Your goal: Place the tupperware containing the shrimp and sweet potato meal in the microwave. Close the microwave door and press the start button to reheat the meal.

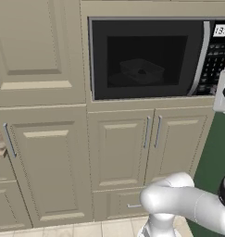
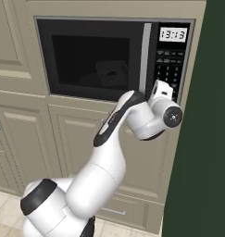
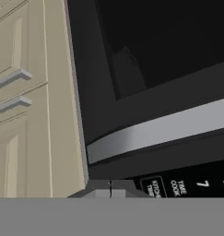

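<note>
Grey tupperware already sits inside the microwave behind the shut microwave door, left of the empty closed claw at the keypad; start press remains.

Beige cabinets, tiled floor, green wall.

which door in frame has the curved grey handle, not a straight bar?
The black microwave door with the dark window: one long curved grey vertical handle beside the keypad. The beige cabinet doors below carry short straight bars.
</note>
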Controlling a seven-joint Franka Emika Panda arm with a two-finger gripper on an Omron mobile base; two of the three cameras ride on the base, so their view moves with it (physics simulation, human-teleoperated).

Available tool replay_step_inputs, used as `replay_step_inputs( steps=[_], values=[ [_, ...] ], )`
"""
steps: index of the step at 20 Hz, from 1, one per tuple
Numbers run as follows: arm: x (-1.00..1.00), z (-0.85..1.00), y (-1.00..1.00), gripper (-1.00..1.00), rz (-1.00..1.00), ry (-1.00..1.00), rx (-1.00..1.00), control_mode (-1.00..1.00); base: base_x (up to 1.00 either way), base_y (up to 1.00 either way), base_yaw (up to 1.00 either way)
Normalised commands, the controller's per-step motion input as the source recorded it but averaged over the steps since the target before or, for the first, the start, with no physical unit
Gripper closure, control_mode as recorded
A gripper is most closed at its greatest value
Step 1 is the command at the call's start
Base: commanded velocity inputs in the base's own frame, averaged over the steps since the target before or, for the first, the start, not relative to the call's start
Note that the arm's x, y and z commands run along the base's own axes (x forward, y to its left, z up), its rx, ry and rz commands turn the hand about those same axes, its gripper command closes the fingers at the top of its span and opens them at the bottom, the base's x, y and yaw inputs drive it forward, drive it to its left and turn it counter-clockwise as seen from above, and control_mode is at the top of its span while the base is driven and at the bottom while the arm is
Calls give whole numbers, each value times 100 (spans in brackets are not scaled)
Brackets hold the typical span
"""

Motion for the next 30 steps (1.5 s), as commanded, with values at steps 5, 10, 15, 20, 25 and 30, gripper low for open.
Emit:
replay_step_inputs(
  steps=[5,10,15,20,25,30],
  values=[
    [29,-10,-6,100,0,-4,0,-100,0,0,0],
    [29,-10,-10,100,0,-4,0,-100,0,0,0],
    [27,-12,-12,100,0,-3,0,-100,0,0,0],
    [30,-16,-8,100,0,-3,0,-100,0,0,0],
    [33,-12,-11,100,0,-3,0,-100,0,0,0],
    [37,-9,-15,100,0,-2,0,-100,0,0,0]
  ],
)
